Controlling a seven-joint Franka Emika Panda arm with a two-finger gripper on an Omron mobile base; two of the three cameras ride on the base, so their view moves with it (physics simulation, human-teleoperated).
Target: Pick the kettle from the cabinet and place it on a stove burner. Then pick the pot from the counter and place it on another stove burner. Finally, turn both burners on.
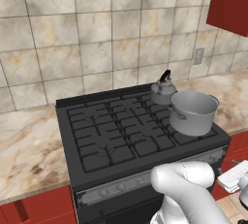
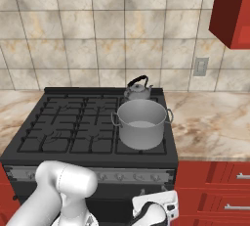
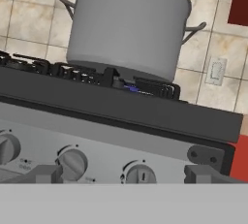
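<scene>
Facing the front of the black cooktop [image 3: 121, 104] from low down, the gripper [image 3: 123, 174] hangs level with the silver knob panel [image 3: 97, 145], its two dark fingertips spread as wide as they go and holding nothing. Largest ahead of the hand is the stove itself, its grates running away above and beyond the fingers. Next in size, the pot [image 3: 128, 24] sits on the front burner straight above and beyond the hand, both side handles clear, and a small blue flame [image 3: 131, 88] shows under its base, so I judge that burner is already lit. The kettle [image 2: 138, 89] stands on the rear burner directly behind the pot, farther from the hand, its black arched handle upright; from the base views I cannot tell whether a flame burns under it.

Smallest are the knobs. One round knob [image 3: 140, 173] lies almost between the open fingertips, slightly toward the right one; another [image 3: 71, 162] sits just inside the left fingertip, and a third [image 3: 7, 148] is farther left. The coming move, as I read it, turns on which knob feeds the kettle's burner: the hand needs only a short sideways shift along the panel, then a straight push forward onto the knob face before closing and twisting.
</scene>
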